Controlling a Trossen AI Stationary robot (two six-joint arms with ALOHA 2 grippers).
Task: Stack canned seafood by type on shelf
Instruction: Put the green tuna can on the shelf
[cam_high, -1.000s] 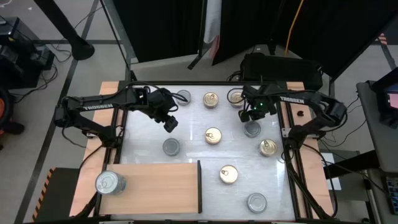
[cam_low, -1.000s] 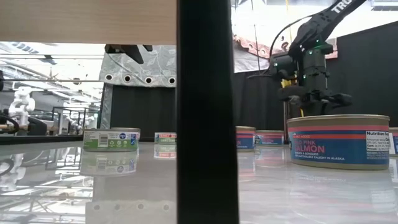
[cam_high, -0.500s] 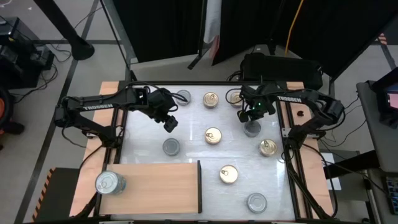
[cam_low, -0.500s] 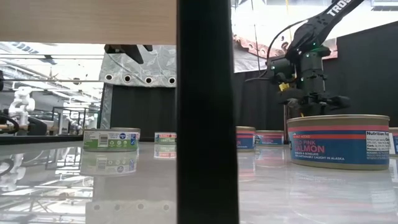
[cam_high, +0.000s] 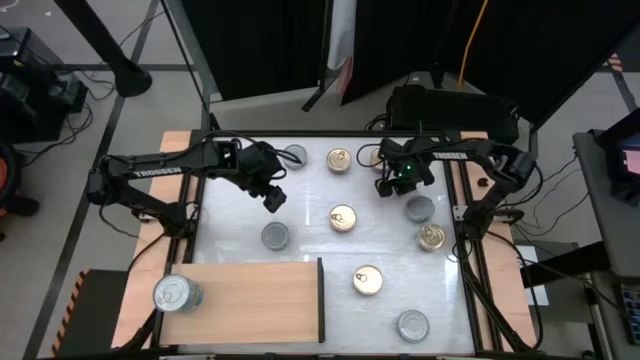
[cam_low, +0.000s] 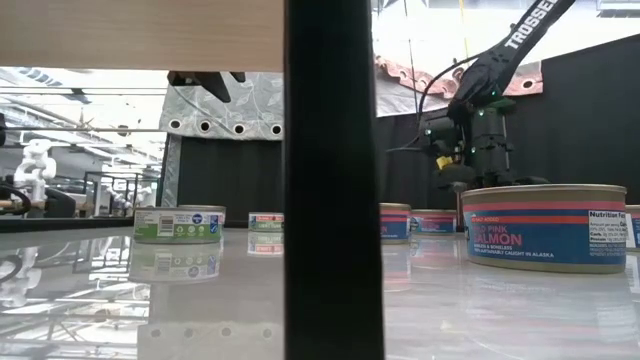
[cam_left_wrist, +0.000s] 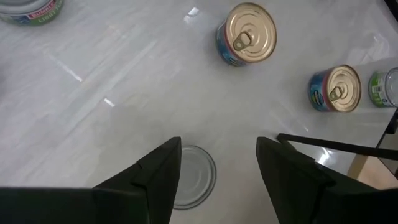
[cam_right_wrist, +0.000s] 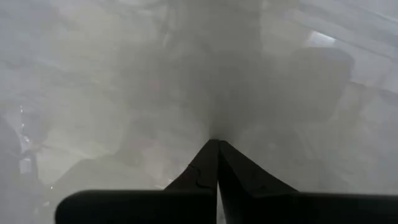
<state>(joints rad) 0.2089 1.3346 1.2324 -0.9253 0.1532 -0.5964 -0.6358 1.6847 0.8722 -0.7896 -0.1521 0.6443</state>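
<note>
From above, the white table (cam_high: 230, 225) carries the shelf (cam_high: 260, 300) at about seven o'clock, with one silver-lidded tin (cam_high: 172, 293) standing on its left end; the other tins lie scattered on the tabletop: a silver one (cam_high: 275, 236) near the centre-left, gold-lidded ones at centre (cam_high: 343, 217), at twelve o'clock (cam_high: 340, 159), at three o'clock (cam_high: 431, 236) and at five o'clock (cam_high: 367, 281), silver ones at two o'clock (cam_high: 418, 209) and at five o'clock near the front edge (cam_high: 412, 324); the left gripper (cam_high: 273, 199) hangs above bare table at ten o'clock, empty; the right gripper (cam_high: 395, 186) sits at one o'clock, just beside the silver tin there.

At table level, a salmon tin (cam_low: 545, 226) stands close at three o'clock and a green-labelled tin (cam_low: 178, 224) at nine o'clock.

The left wrist view shows parted fingers (cam_left_wrist: 158, 174) with nothing between them, a silver lid (cam_left_wrist: 194, 183) below.

The right wrist view shows fingers (cam_right_wrist: 202, 174) pressed together, gripping nothing.
</note>
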